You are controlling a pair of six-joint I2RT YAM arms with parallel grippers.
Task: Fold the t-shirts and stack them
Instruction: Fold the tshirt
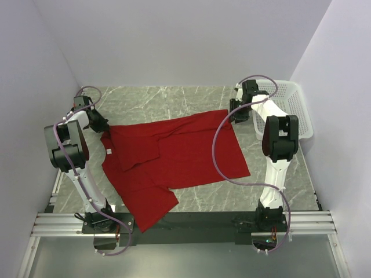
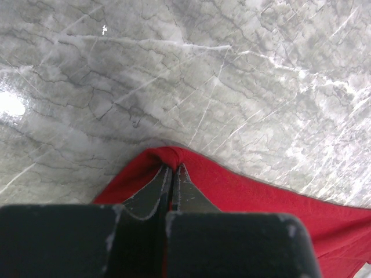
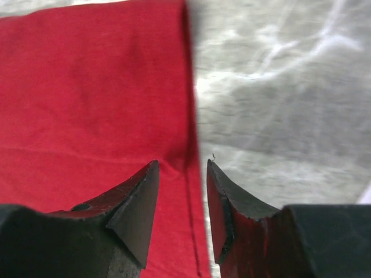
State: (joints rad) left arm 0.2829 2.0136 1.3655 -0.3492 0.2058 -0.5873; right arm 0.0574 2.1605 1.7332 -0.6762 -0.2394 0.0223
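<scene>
The t-shirt [image 1: 179,150] lies partly folded on the marble table [image 1: 162,98]. My left gripper [image 2: 173,176] is clamped on its far left edge, apparently anchoring it. My right gripper [image 3: 182,191] has its jaws apart astride the opposite hem, seemingly placed to pinch.

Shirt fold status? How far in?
Done: little. The shirt lies mostly spread on the table, one flap near the collar doubled over. In hand: left claw shut on its edge; right claw open astride the opposite edge. Left: the folds and stacking; nothing is stacked.
</scene>
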